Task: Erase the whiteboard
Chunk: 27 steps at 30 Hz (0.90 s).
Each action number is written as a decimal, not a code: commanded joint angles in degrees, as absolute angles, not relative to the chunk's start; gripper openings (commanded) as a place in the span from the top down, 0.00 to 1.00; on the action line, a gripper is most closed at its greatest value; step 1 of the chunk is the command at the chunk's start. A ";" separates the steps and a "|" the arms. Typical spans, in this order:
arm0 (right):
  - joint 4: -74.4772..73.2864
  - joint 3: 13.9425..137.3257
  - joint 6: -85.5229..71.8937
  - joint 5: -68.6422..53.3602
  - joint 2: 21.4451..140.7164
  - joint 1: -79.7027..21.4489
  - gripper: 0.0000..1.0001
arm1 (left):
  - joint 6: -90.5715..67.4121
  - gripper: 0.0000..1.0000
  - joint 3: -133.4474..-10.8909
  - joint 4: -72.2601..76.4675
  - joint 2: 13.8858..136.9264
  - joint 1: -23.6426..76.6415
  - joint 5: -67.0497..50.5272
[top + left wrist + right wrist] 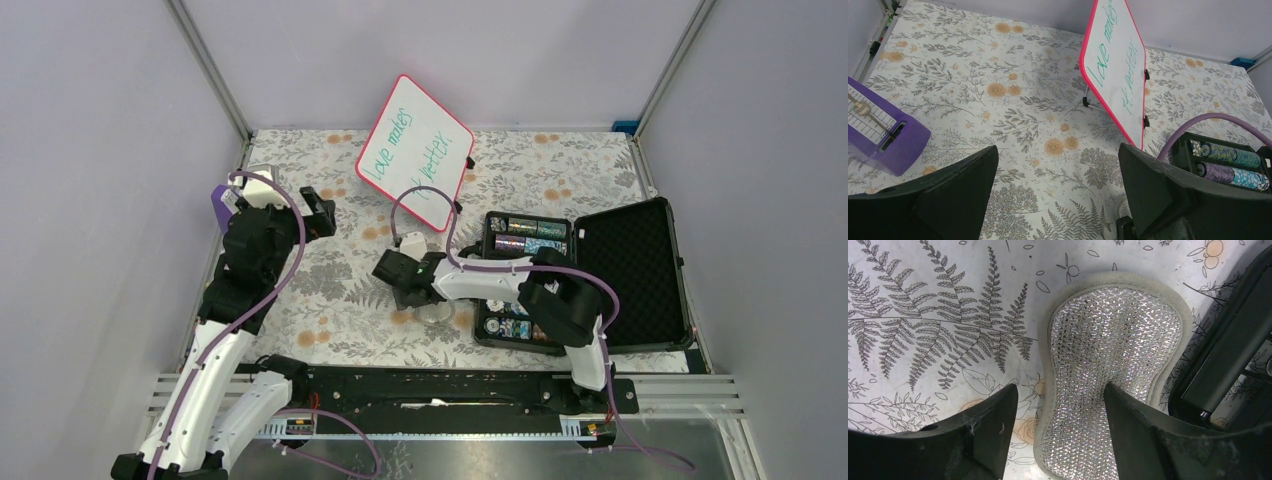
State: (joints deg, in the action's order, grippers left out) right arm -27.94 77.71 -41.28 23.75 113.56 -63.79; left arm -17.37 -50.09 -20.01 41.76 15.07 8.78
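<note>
So: whiteboard [414, 152] unerased, green text [400, 150] intact | right tool [1058, 392] open over sponge [1118, 340], ungrabbed | left tool [1058, 160] open, empty

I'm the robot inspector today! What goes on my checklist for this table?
Surface: flowery tablecloth, flat.
Job's things: whiteboard propped up at the back, green writing not erased; sparkly pad, maybe the wiper, flat on the cloth.
Clutter: open black case, right; purple box, left.
Grippers: left gripper open, in the air; right gripper open over the pad.
Cables: purple cables, looping loose.
Surroundings: plain grey walls.
</note>
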 commanded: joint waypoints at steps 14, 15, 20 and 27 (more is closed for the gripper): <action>-14.76 68.75 -39.38 30.75 116.01 -64.51 0.77 | -16.00 0.01 -49.84 -17.27 42.78 15.29 7.67; -13.89 68.12 -38.77 30.23 115.15 -64.56 0.84 | -16.00 0.01 -49.91 -17.31 42.87 15.29 7.51; -10.14 65.60 -36.11 28.66 110.41 -64.51 1.00 | -15.74 0.01 -50.39 -17.38 45.15 15.29 5.08; -6.05 63.47 -32.02 27.99 103.15 -64.51 1.00 | -17.79 0.01 -51.95 -17.45 47.51 15.29 1.29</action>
State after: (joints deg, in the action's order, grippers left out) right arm -10.15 65.10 -34.63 30.68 108.25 -64.71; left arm -16.56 -50.06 -19.86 46.74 15.09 4.73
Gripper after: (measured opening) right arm 0.023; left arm 0.989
